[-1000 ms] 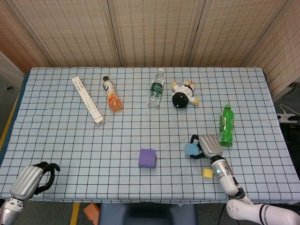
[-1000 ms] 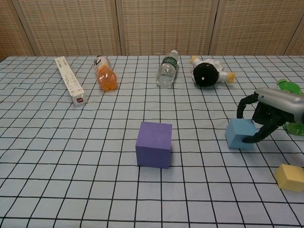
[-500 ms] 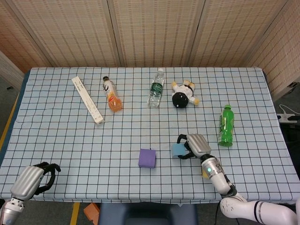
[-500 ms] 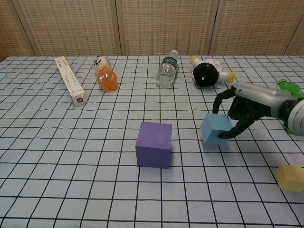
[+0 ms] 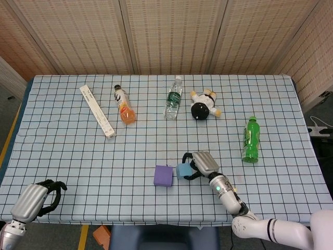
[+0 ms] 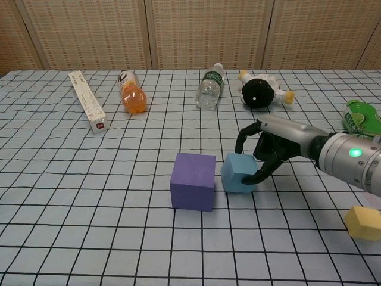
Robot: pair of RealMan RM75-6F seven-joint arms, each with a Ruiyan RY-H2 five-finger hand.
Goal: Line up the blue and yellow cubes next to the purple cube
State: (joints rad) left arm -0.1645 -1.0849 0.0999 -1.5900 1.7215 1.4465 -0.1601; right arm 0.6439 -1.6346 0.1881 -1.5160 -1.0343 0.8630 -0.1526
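- Woven rattan-look panels run along the back, and the table (image 5: 62, 156) wears a pale blue cloth with a black grid.
- Right hand (image 6: 269, 152) has its fingers curled round the blue cube (image 6: 239, 173), gripping it from the near and far sides; the cube sits just beside the purple cube (image 6: 193, 181), on its right, close enough that I can't tell whether they touch.
- Same pair in the head view: blue cube (image 5: 182, 171) next to purple cube (image 5: 163, 175), right hand (image 5: 202, 163) on it.
- Yellow cube (image 6: 362, 223) is off on its own at the near right, well apart from the other two.
- Left hand (image 5: 36, 199) is at the near left edge of the table, fingers curled in, nothing in it.
- Far row, left to right: long white box (image 5: 97, 111) with a small red mark at its near end (print too small to read), orange drink bottle (image 5: 125, 105) lying down, clear water bottle (image 5: 174, 98) with a dark green label lying down, black and white plush toy (image 5: 203, 105).
- Green soda bottle (image 5: 251, 139) lies at the right; label not legible.
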